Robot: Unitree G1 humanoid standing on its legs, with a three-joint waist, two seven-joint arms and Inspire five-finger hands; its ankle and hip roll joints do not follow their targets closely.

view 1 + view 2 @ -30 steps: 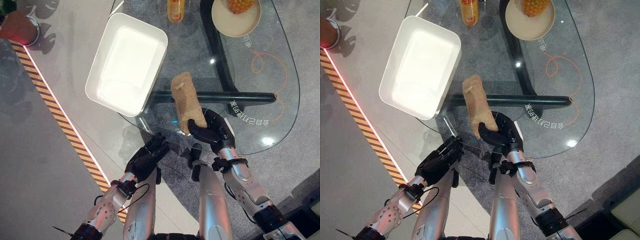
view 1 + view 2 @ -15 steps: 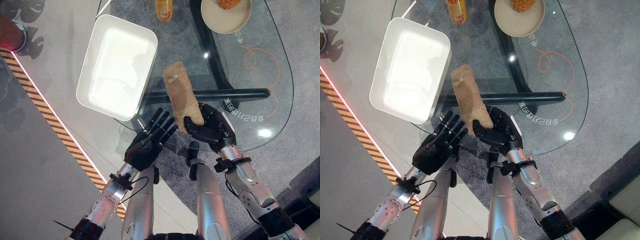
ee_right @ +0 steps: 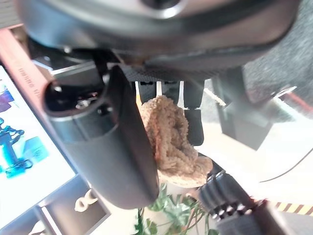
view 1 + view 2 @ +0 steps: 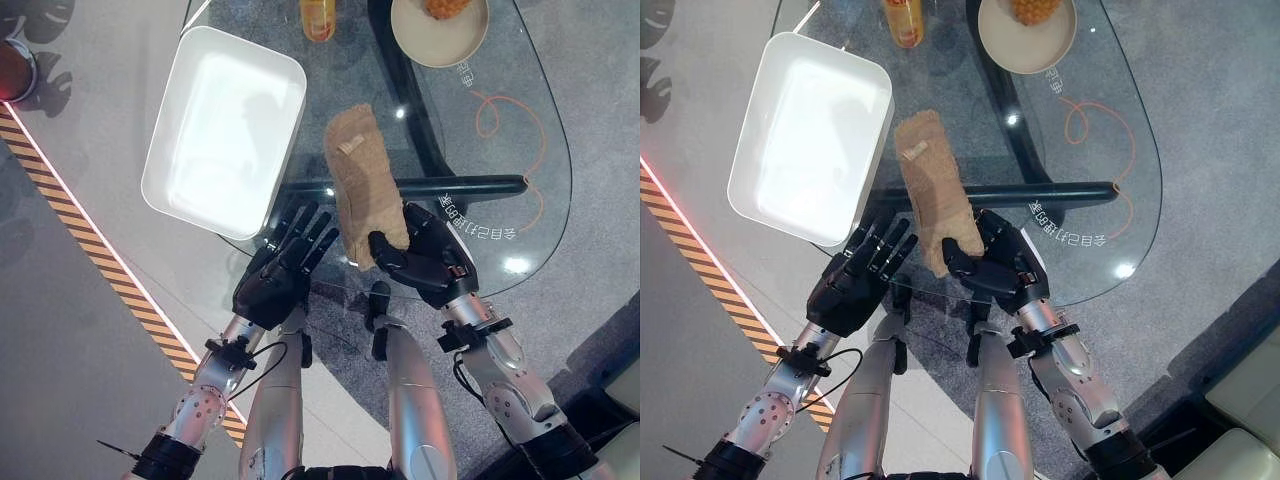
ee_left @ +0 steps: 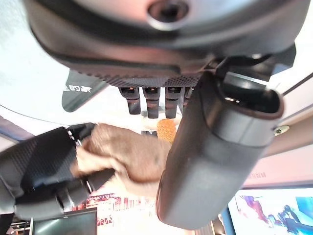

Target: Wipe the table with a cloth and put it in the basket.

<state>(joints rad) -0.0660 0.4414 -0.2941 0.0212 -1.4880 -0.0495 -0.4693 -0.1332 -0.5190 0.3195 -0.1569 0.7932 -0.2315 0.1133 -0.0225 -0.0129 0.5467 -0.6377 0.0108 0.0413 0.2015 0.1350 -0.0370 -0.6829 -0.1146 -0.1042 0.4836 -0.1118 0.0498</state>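
A tan cloth [image 4: 360, 175], folded long, is held up over the glass table [image 4: 520, 215] by the near edge. My right hand [image 4: 432, 262] is above that edge, thumb and fingers curled round the cloth's near end; the right wrist view shows the cloth [image 3: 171, 137] pinched under the thumb. My left hand [image 4: 278, 272] is just left of the cloth, fingers straight and spread over the table's edge, holding nothing. In the left wrist view the cloth [image 5: 129, 156] and the right hand [image 5: 41, 169] lie past the fingers. The white basket [image 4: 298, 78] stands at the table's left side.
An orange juice bottle [image 4: 318, 15] and a beige plate [image 4: 425, 40] with fruit stand at the far end of the table. A black beam [image 4: 460, 185] runs under the glass. Striped tape [image 4: 85, 245] crosses the floor on the left.
My left hand has risen higher above the table, and its fingers, still spread, are now beside the cloth. The right hand keeps its hold. The camera has shifted.
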